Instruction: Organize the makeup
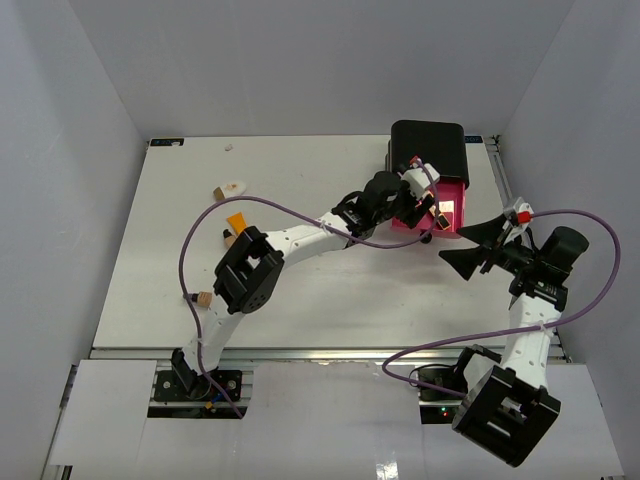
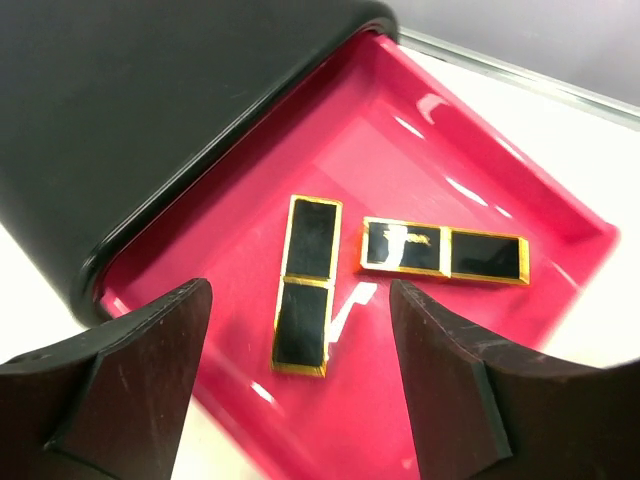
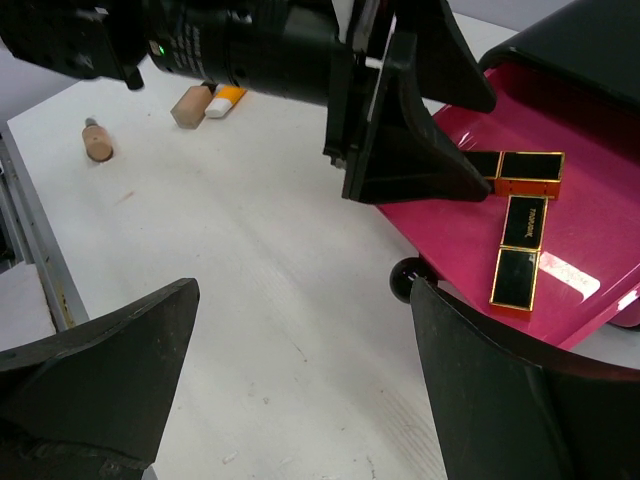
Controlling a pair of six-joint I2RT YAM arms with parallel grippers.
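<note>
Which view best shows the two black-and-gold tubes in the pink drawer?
Left wrist: both tubes lie close and unobstructed in the pink drawer. Right wrist shows them farther off, one partly behind the left tool. Top external shows them only tiny.

Glossy pink plastic drawer [image 2: 440, 150]; shiny black, gold-edged tubes [image 2: 305, 285]; smooth black box [image 2: 150, 100]; matt white counter [image 3: 250, 280]
</note>
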